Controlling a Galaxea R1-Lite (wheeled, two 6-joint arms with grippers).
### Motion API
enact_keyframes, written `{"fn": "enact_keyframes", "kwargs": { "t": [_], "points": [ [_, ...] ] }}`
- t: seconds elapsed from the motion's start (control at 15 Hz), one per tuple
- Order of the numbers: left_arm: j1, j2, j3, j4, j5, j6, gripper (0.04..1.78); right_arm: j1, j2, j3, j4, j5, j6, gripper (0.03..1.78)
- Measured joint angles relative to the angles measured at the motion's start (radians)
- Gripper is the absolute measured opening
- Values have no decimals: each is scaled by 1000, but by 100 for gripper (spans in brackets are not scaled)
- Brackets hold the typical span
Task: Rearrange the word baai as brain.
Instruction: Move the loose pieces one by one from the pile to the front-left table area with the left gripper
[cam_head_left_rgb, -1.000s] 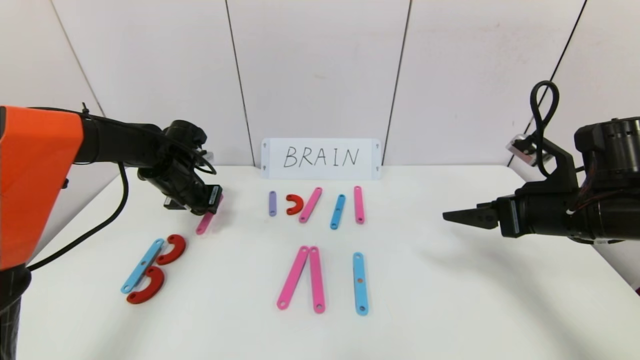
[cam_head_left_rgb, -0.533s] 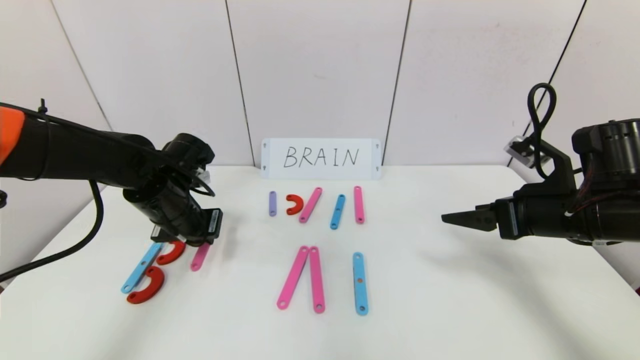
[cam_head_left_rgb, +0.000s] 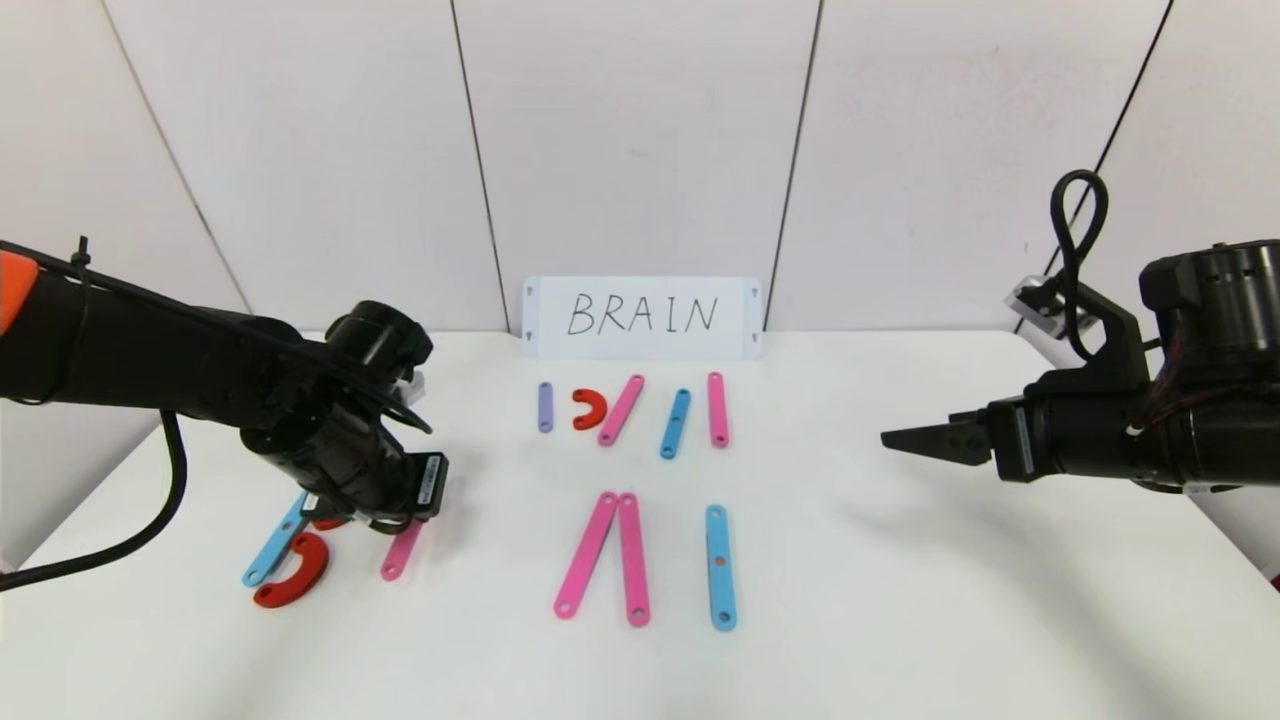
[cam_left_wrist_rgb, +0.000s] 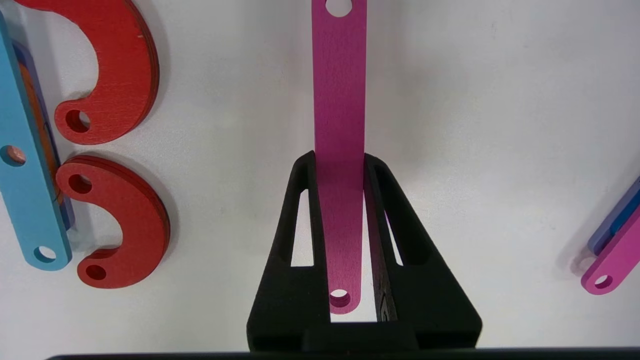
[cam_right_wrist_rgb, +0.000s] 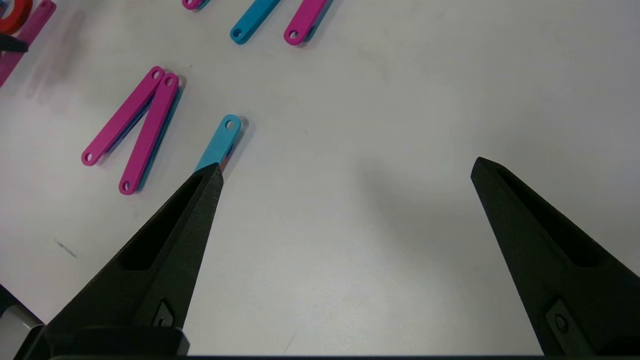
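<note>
Left gripper clamps pink bar beside the red curves; right gripper hovers wide open, empty.

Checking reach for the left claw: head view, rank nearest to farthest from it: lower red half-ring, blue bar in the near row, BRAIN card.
1. Lower red half-ring: just beside the left claw, on its outer, nearer side.
2. Blue bar: near row, across the table toward the right.
3. BRAIN card: upright against the back wall.
</note>
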Motion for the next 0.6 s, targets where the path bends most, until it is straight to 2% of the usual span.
{"fn": "enact_keyframes", "kwargs": {
  "t": [0.4, 0.6],
  "points": [
    [0, 13, 13, -5, 3, 27, 28, 0, 0, 0, 0, 0, 0, 174],
    [0, 24, 14, -6, 17, 26, 42, -1, -1, 0, 0, 0, 0, 174]
  ]
}}
